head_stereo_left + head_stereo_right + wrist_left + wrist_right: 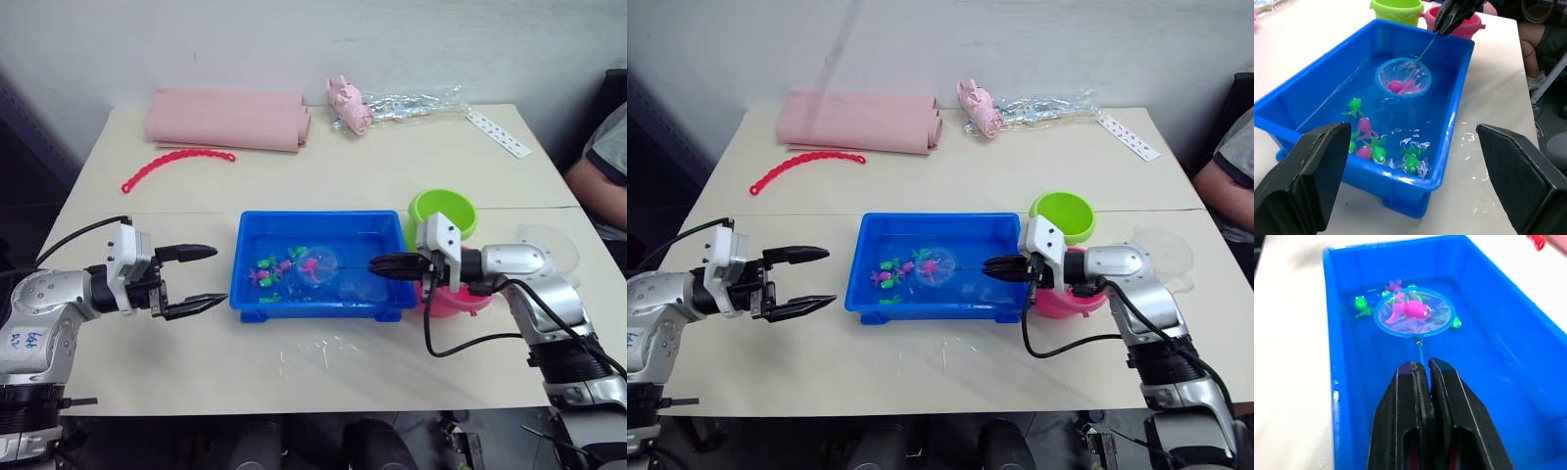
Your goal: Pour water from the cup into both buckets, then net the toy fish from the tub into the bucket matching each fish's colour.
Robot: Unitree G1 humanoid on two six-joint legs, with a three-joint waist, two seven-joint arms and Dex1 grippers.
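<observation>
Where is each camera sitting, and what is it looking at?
Head, two eyes: look forward and down at the tub; both arms show.
Left wrist: looks along the open left gripper over the tub toward the right gripper and both buckets.
Right wrist: looks along the shut right gripper at the net holding a pink fish.
All views share the tub and net.

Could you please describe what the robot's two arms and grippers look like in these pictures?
Both arms are silver-grey metal with black ribbed sections near the body. Each wrist carries a white boxy camera housing, and black cables loop along each forearm. The left gripper and right gripper each have two black, tapered fingers. The left arm bears small blue handwritten markings.
</observation>
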